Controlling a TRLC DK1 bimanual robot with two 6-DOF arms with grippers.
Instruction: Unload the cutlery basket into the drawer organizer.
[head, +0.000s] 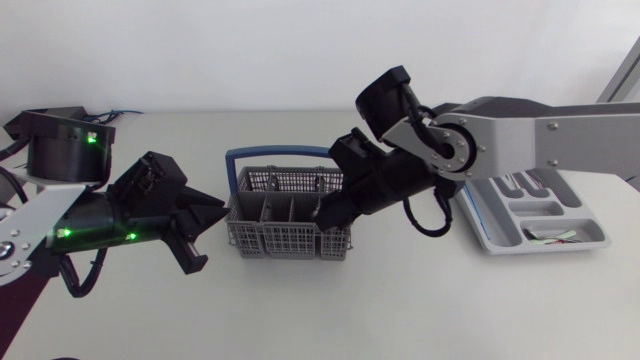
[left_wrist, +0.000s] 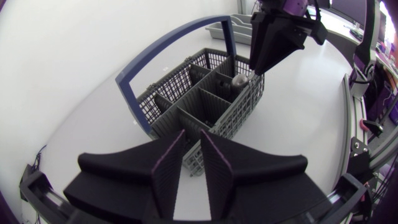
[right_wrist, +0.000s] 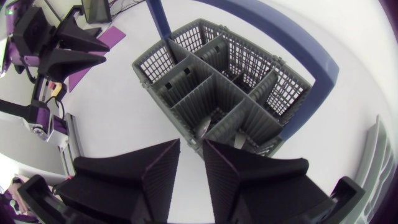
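The grey mesh cutlery basket (head: 285, 215) with a blue handle (head: 283, 154) stands mid-table. My left gripper (head: 215, 222) is at its left end. In the left wrist view that gripper (left_wrist: 191, 167) is open by a narrow gap, with the basket's near end wall (left_wrist: 196, 155) showing in the gap. My right gripper (head: 328, 212) hangs over the basket's right end, tips (left_wrist: 256, 62) just above a metal piece of cutlery (left_wrist: 239, 79). Its fingers (right_wrist: 191, 163) are slightly open and hold nothing. Under them, metal handles (right_wrist: 204, 127) stand in the compartments. The grey organizer (head: 490, 235) lies at the right.
The organizer holds some cutlery (head: 522, 184) in its slots and a small green and white item (head: 556, 236) in the front one. My left arm's gripper (right_wrist: 92, 51) shows beyond the basket in the right wrist view. Bare white table lies in front of the basket.
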